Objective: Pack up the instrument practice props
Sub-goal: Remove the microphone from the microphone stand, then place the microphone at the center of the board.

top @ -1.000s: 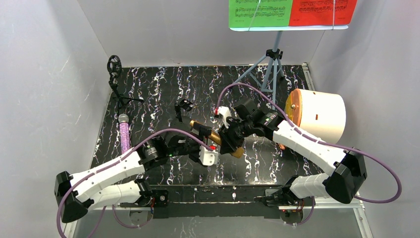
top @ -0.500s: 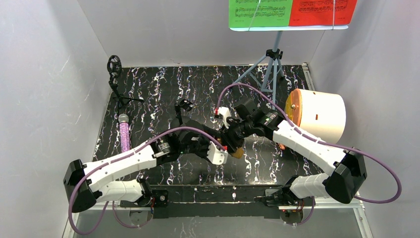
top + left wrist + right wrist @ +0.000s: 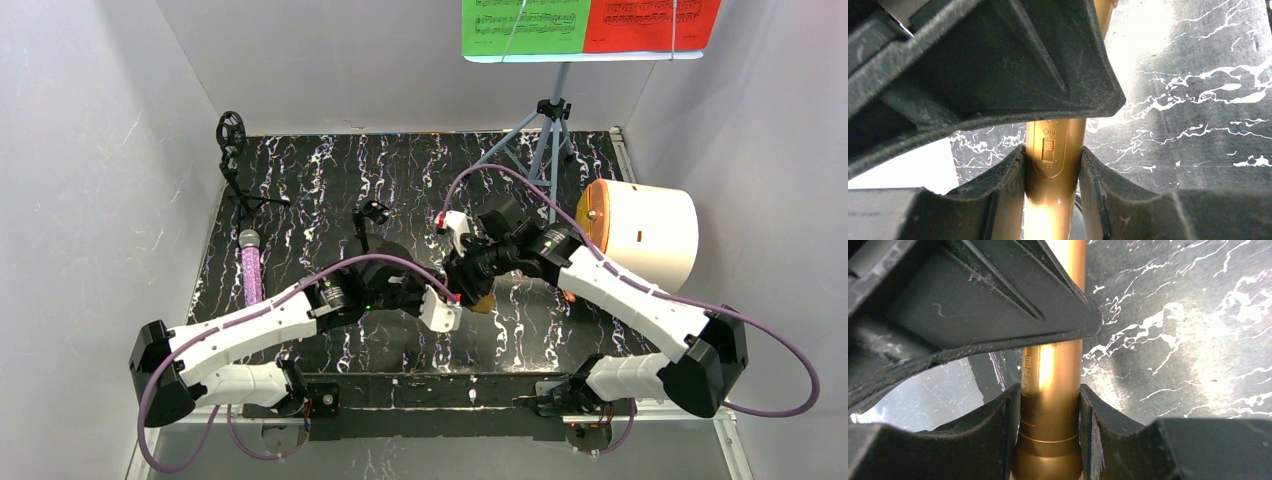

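The gold microphone (image 3: 485,304) hangs above the middle of the table, mostly covered by both grippers. My left gripper (image 3: 1053,159) is shut on its handle at the ON switch (image 3: 1048,150). My right gripper (image 3: 1050,407) is shut on the same gold microphone (image 3: 1052,390) close to its ringed end. In the top view both grippers meet at about the same spot, left gripper (image 3: 448,300), right gripper (image 3: 468,285). The purple glitter microphone (image 3: 250,275) lies at the left. One black mic mount (image 3: 232,150) stands back left, another (image 3: 372,215) mid-table. The pale blue music rack (image 3: 550,115) carries green (image 3: 522,27) and red (image 3: 650,25) score sheets.
A white cylindrical container (image 3: 650,232) with an orange end lies on its side at the right edge. Grey walls close in the black marbled table (image 3: 330,170) on three sides. The rack's tripod legs spread at the back right.
My left arm moved only slightly at the gold microphone and its jaws closed on the handle. My right gripper kept its hold and barely moved.
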You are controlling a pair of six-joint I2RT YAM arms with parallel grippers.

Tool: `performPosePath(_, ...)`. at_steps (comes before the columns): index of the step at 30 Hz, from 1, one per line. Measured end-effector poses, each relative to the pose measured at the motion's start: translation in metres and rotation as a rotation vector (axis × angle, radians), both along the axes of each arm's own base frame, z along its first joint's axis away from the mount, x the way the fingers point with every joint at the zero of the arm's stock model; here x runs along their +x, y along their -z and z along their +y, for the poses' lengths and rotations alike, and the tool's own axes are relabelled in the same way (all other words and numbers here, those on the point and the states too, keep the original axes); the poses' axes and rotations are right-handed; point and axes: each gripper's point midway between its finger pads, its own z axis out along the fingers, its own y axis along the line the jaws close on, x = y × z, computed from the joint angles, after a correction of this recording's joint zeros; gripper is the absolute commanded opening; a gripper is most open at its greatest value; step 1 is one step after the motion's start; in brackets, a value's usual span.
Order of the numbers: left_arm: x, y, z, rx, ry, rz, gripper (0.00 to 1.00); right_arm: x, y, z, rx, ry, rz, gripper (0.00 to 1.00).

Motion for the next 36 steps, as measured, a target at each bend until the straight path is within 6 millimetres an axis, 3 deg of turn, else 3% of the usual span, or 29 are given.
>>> performPosePath(4,0.002,-0.01,0.001,-0.034,-0.025,-0.012,0.0,0.005,-0.014,-0.001,0.034,0.02,-0.072,0.66)
performPosePath(11,0.013,-0.014,0.013,-0.055,-0.164,0.001,0.0,0.025,-0.049,-0.02,0.084,0.129,-0.289,0.98)
performPosePath(17,0.03,-0.028,0.028,-0.104,-0.342,-0.016,0.0,0.035,-0.088,-0.049,0.194,0.273,-0.507,0.99)
performPosePath(21,0.047,-0.05,0.035,-0.213,-0.489,-0.025,0.0,0.04,-0.112,-0.071,0.293,0.387,-0.645,0.99)
performPosePath(26,0.081,-0.086,0.061,-0.385,-0.711,-0.018,0.0,0.046,-0.118,-0.089,0.341,0.491,-0.725,0.99)
performPosePath(30,0.118,-0.11,0.104,-0.529,-0.943,-0.006,0.0,0.053,-0.107,-0.097,0.321,0.555,-0.73,0.99)
performPosePath(36,0.15,-0.115,0.179,-0.643,-1.262,-0.002,0.0,0.054,-0.097,-0.109,0.315,0.613,-0.742,0.99)
